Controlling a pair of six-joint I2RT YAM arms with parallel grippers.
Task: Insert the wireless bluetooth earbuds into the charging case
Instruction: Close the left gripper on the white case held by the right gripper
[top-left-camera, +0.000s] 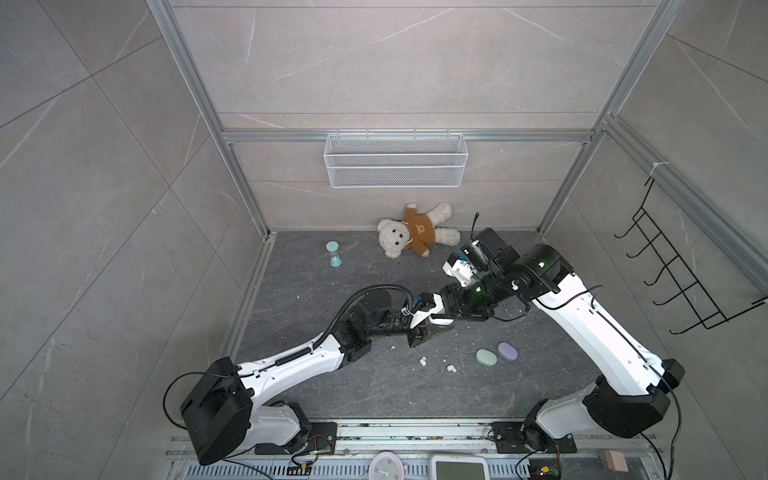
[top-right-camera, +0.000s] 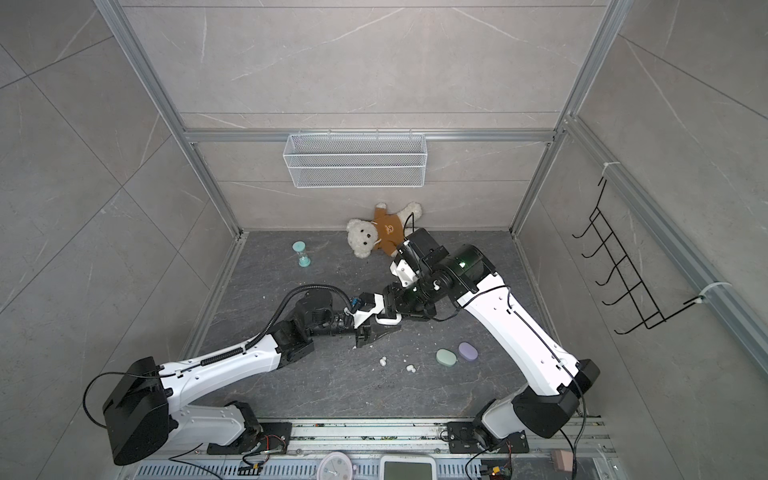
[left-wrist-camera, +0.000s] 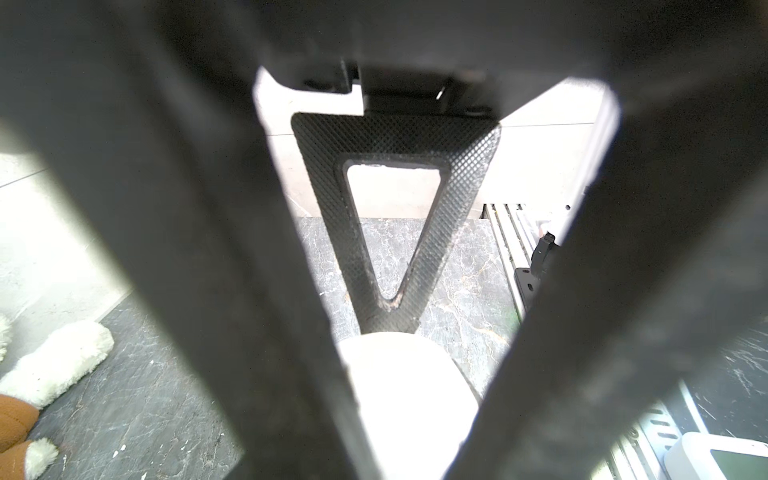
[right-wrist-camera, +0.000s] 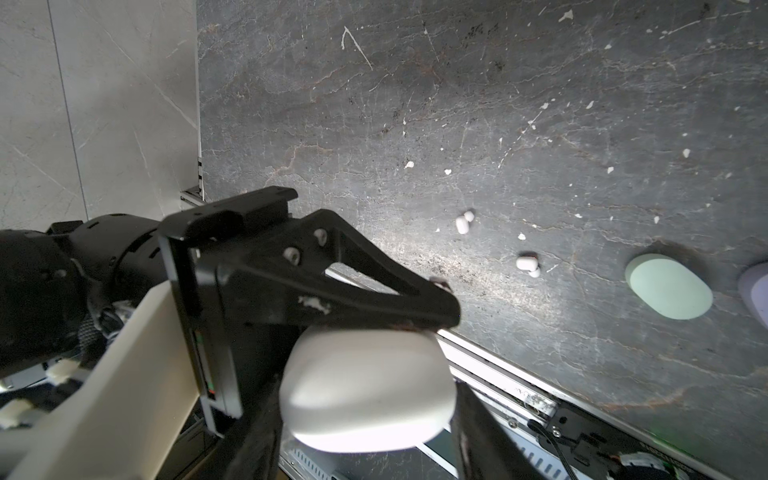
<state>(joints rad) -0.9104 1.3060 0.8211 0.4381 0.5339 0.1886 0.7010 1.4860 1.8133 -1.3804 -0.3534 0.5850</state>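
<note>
Three charging cases were in sight, and none showed its inside. A mint green case (top-left-camera: 486, 358) and a lilac case (top-left-camera: 508, 351) lay lids down, just beside each other, on the dark worktop (top-left-camera: 316, 374) right of its middle. A white charging case (right-wrist-camera: 365, 386) was held in the air above the worktop's middle and looked shut in the right wrist view. The left gripper (top-left-camera: 437, 327) was clamped on that white case, one finger (right-wrist-camera: 428, 305) pressed flat on its top. The right gripper (top-left-camera: 454, 311), reaching in from the opposite side, stood half closed with its blurred fingers against the case's two sides. The left white earbud (top-left-camera: 423, 360) and the right white earbud (top-left-camera: 450, 368) lay loose on the worktop among white crumbs. They were between the held case and the front edge, apart from both grippers, with the mint green case just to their right. Bare surface ran from the earbuds to the front edge and over the worktop's left half. An hourglass (top-left-camera: 333, 253) stood near the back left corner and a teddy bear (top-left-camera: 409, 235) lay against the back edge, below a wire basket (top-left-camera: 392, 166) on the wall.
</note>
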